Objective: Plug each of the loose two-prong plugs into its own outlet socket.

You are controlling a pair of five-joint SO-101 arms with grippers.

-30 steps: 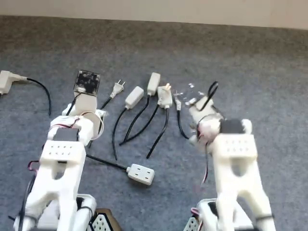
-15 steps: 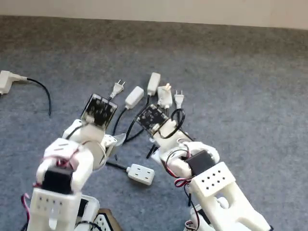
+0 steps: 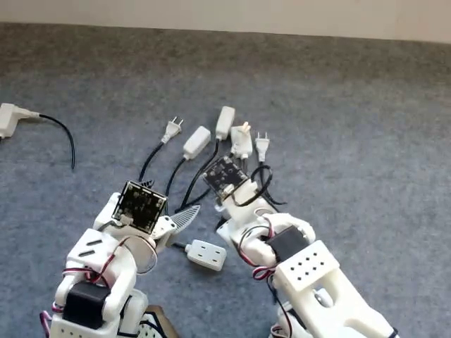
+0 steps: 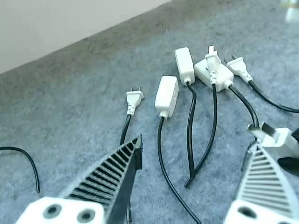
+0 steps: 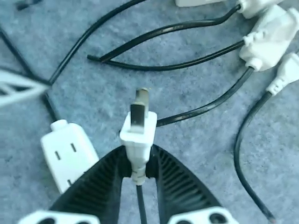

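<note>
While the right jaws pinch a white 2-prong plug (image 5: 138, 133), prongs pointing out past the tips, the free outlet socket (image 5: 69, 154) lies on the grey carpet (image 3: 366, 127) just beside it. Meanwhile the left jaws hang spread and empty near that socket. Nothing pins the socket, so a push may slide it away; the plug may also twist in the pinch, leaving its 2 prongs misaligned with the slots

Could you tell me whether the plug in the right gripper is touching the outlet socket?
Apart. The right wrist view shows carpet between the plug, clamped in the right gripper, and the outlet socket.
</note>
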